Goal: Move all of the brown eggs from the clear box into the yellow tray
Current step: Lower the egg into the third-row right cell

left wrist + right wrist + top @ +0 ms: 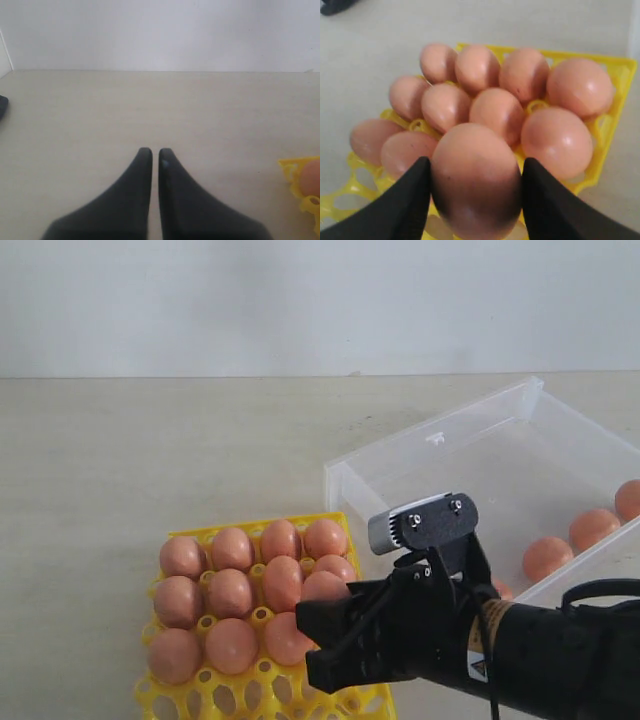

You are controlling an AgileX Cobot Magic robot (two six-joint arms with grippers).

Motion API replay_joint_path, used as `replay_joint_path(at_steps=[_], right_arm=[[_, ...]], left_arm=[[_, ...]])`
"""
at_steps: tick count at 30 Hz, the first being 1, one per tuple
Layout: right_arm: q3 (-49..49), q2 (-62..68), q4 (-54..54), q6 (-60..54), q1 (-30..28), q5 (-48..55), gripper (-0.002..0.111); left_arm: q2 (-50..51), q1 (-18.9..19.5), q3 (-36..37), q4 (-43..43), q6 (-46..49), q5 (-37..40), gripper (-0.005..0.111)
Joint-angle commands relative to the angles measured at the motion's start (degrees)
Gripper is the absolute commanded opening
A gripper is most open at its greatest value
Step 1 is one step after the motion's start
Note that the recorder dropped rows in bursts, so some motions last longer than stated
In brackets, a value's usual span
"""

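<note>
One fact comes best from the right wrist view: the right fingers, two black wedge-shaped pads, are grasping a smooth reddish-brown oval egg across its widest part. Whether that egg already rests in a cup or hangs just above one, we cannot tell.

Just beyond the fingertips, more brown eggs stand packed in rows in the bright yellow plastic lattice tray, their shells matte with soft highlights. Open ring-shaped cups show beneath the fingers.

From the exterior view we get what the wrist cameras miss. Behind the fingers, back toward the wrist, stands the clear colourless plastic box with low walls and a small tab on its far wall. A few loose eggs lie inside it in a line. That view, though, partly hides the held egg behind the black fingers.

Only the left wrist view shows the left fingers. They are smooth, dark and tapering, clenched together with a thin slit between them and nothing held, above the pale matte surface. Well apart from them, one corner of the tray appears.
</note>
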Motion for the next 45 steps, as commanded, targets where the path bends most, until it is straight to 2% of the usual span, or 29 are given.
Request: replay_joint_path(at_steps=[1, 5, 14, 18, 29, 32, 37, 45], right_arm=[[-0.25, 4.10, 0.54, 2.57, 0.17, -3.23, 0.000], [-0.25, 4.32, 0.65, 2.57, 0.17, -4.88, 0.000], [-0.25, 4.32, 0.64, 2.38, 0.17, -1.94, 0.000], [-0.25, 4.32, 0.64, 2.38, 0.17, 2.75, 0.000], [-0.25, 4.32, 1.38, -1.09, 0.17, 2.65, 0.002], [-0.25, 4.32, 1.38, -1.09, 0.17, 2.36, 0.012], [-0.25, 4.32, 1.38, -1.09, 0.17, 1.70, 0.036], [-0.25, 4.32, 1.38, -1.09, 0.17, 1.70, 0.055]], left_arm=[[-0.14, 0.14, -0.08, -0.29, 0.41, -0.31, 0.004], [-0.14, 0.14, -0.08, -0.29, 0.41, -0.31, 0.004], [-0.14, 0.14, -0.08, -0.29, 0.41, -0.31, 0.004], [-0.14, 0.14, -0.08, -0.29, 0.41, -0.31, 0.004], [-0.14, 0.14, -0.08, -0.29, 0.41, -0.31, 0.004], [-0.14, 0.14, -0.08, -0.29, 0.41, -0.31, 0.004], [-0.14, 0.14, -0.08, -0.29, 0.41, -0.31, 0.004], [-0.14, 0.14, -0.08, -0.29, 0.41, -0.31, 0.004]])
